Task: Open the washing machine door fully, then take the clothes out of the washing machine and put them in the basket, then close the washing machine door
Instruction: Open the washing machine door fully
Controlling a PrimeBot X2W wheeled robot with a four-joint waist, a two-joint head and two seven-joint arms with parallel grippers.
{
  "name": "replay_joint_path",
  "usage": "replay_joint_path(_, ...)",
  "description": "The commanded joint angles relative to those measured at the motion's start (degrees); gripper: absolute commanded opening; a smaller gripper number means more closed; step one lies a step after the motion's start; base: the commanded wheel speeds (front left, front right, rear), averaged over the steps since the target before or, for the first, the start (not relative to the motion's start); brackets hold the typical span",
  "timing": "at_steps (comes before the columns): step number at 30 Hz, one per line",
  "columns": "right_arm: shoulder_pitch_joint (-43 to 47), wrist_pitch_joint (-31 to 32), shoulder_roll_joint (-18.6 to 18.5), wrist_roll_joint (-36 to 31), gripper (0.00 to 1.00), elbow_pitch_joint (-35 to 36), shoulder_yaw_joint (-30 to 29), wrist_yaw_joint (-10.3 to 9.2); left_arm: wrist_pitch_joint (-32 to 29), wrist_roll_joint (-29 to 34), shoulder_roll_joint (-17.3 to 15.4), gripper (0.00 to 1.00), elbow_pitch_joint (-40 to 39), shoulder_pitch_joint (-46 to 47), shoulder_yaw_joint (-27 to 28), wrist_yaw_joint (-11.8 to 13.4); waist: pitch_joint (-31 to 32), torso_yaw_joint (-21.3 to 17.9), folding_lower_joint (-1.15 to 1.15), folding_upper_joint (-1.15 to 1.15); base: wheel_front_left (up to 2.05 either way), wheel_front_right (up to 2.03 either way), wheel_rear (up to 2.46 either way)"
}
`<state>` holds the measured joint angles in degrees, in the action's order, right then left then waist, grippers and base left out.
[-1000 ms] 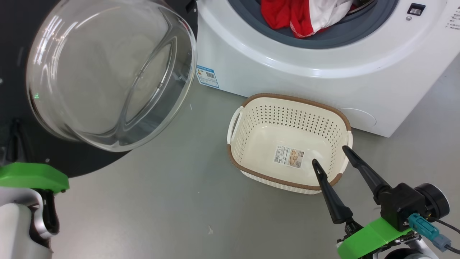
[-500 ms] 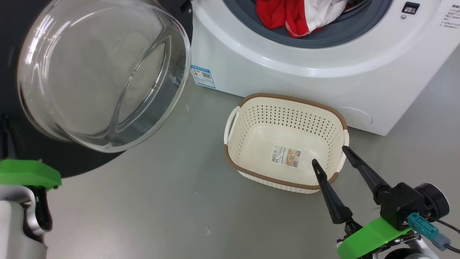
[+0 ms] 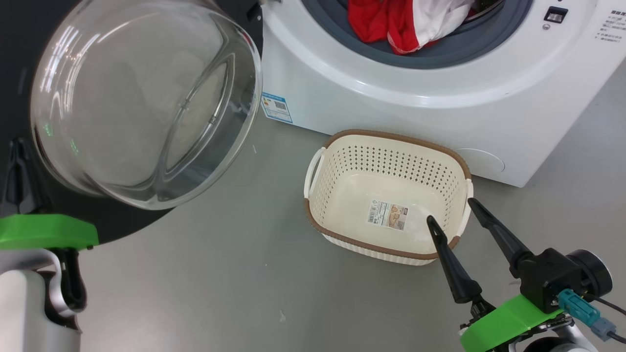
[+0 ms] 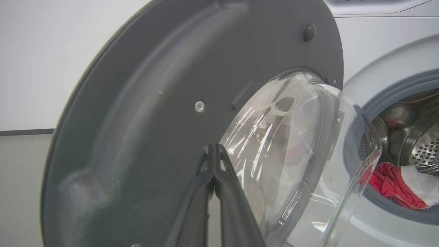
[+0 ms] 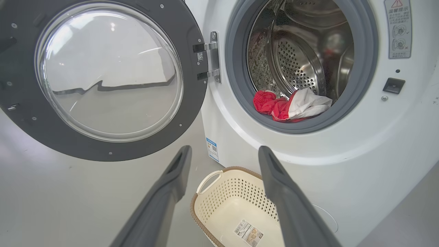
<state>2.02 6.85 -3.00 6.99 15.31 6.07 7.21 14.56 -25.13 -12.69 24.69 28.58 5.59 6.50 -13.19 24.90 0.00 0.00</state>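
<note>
While the door of the washing machine stands swung open on my left, I can see its wide dark rim and its clear, bulging glass. The clothes are a small red and white heap. They lie at the front of the shiny drum, partly on the grey rubber ring. The basket sits on the floor just in front of the machine. It is cream with a brown rim and has a paper label on its bottom.

My right pincer is spread wide with nothing in it, by the basket's near corner. My left pincer is pinched tight on nothing, close to the door's dark inner side. I cannot tell if it touches the door. From my head, the top of the clothes is cut off.
</note>
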Motion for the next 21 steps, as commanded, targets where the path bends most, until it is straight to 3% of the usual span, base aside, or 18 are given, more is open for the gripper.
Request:
replay_joint_path(1, -2.23, -0.75, 0.13, 0.12, 1.00, 1.32, 0.98, 0.28, 0.43, 0.67, -2.38, 0.00, -2.17, -0.81, 2.13, -0.18, 0.07, -0.13, 0.00, 0.00, 0.00, 0.00, 0.00)
replay_joint_path(2, -2.24, -0.92, 0.13, 0.24, 1.00, 1.18, 0.84, 0.28, 0.43, 0.89, -2.20, 0.11, -3.04, -1.23, 2.01, -0.18, 0.17, -0.24, 0.00, 0.00, 0.00, 0.00, 0.00)
replay_joint_path(3, -2.25, -1.07, 0.13, 0.32, 1.00, 1.06, 0.74, 0.28, 0.43, 0.99, -1.93, 0.36, -4.05, -1.62, 1.89, -0.19, 0.25, -0.36, 0.00, 0.00, 0.00, 0.00, 0.00)
replay_joint_path(4, -2.26, -1.25, 0.13, 0.41, 1.00, 0.98, 0.58, 0.28, 0.43, 1.17, -1.60, 0.48, -5.21, -2.04, 1.73, -0.01, 0.33, -0.50, 0.00, 0.00, 0.00, 0.00, 0.00)
replay_joint_path(5, -2.28, -1.41, 0.13, 0.51, 1.00, 0.88, 0.44, 0.28, 0.43, 1.49, -1.39, 0.81, -6.38, -2.53, 1.48, 0.27, 0.41, -0.65, 0.00, 0.00, 0.00, 0.00, 0.00)
replay_joint_path(6, -2.31, -1.56, 0.13, 0.58, 1.00, 0.78, 0.30, 0.28, 0.43, 1.58, -1.18, 0.96, -7.59, -3.00, 1.29, 0.40, 0.51, -0.82, 0.00, 0.00, 0.00, 0.00, 0.00)
replay_joint_path(7, -2.34, -1.72, 0.13, 0.66, 1.00, 0.69, 0.19, 0.28, 0.41, 1.62, -1.02, 1.00, -8.82, -3.46, 1.16, 0.52, 0.59, -1.02, 0.00, 0.00, 0.00, 0.00, 0.00)
replay_joint_path(21, -2.87, -5.12, 0.13, 2.92, 1.00, -0.95, -1.96, 0.28, -5.15, 2.49, 1.31, 1.00, -30.29, -9.84, -4.40, 1.13, 1.40, -6.52, 0.00, 0.00, 0.00, 0.00, 0.00)
